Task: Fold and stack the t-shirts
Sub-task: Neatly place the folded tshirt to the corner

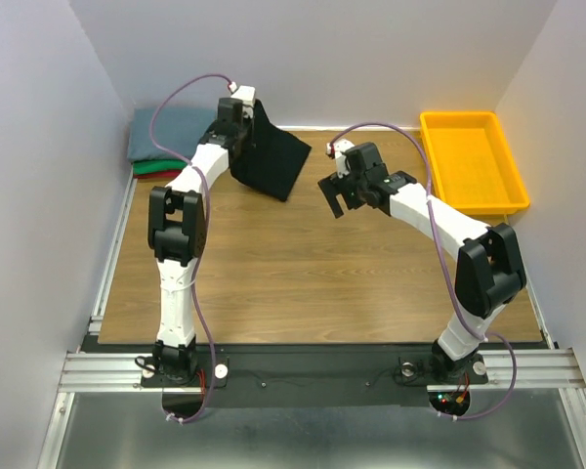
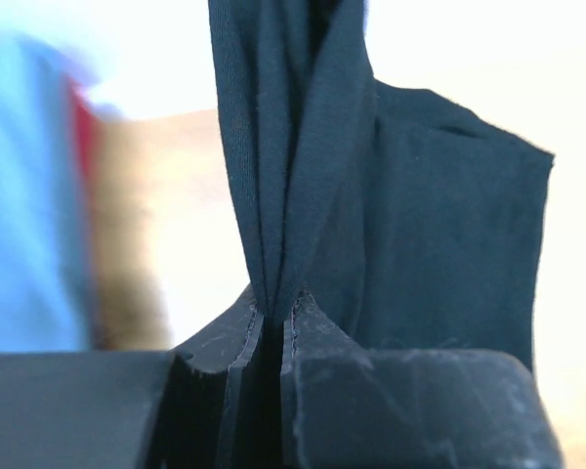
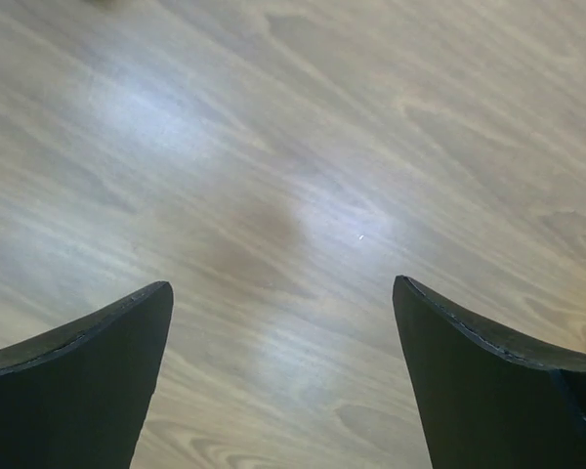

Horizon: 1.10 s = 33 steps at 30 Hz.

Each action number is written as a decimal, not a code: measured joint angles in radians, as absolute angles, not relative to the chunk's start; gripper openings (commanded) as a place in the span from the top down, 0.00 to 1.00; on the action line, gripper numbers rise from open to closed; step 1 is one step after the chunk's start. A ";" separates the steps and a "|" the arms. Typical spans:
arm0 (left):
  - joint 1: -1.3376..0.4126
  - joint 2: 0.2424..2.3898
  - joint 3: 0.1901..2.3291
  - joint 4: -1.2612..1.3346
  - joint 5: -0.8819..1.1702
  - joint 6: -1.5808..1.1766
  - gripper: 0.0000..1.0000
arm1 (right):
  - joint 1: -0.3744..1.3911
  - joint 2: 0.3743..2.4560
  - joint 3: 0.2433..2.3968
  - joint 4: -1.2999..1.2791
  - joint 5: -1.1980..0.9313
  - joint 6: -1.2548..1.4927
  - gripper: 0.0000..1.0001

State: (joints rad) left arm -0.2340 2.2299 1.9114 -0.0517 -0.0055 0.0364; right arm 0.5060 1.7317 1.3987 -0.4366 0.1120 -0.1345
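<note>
My left gripper (image 1: 246, 125) is shut on the folded black t-shirt (image 1: 272, 156) and holds it up near the back of the table; the cloth hangs down to the right of it. In the left wrist view the black t-shirt (image 2: 303, 186) is pinched between the fingers (image 2: 215, 337). A stack of folded tees lies at the back left: slate grey-blue (image 1: 166, 132) on top, green (image 1: 151, 167) under it, red (image 1: 151, 176) at the bottom. My right gripper (image 1: 334, 198) is open and empty above bare wood (image 3: 283, 293).
A yellow plastic bin (image 1: 472, 161) stands at the back right. The wooden table (image 1: 313, 283) has white walls on three sides. The blurred blue and red stack shows at the left of the left wrist view (image 2: 29, 195).
</note>
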 measured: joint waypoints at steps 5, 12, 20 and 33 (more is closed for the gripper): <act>-0.183 2.283 2.079 -0.136 -0.036 0.091 0.98 | 0.512 1.732 1.384 -0.441 0.109 -0.134 0.00; -0.140 2.284 2.172 -0.188 -0.085 0.157 0.97 | 0.512 1.732 1.383 -0.441 0.107 -0.134 0.00; -0.138 2.284 2.212 -0.210 -0.099 0.216 0.97 | 0.512 1.732 1.383 -0.441 0.104 -0.134 0.00; -0.136 2.281 2.274 -0.237 -0.099 0.236 1.00 | 0.512 1.732 1.383 -0.441 0.101 -0.134 0.00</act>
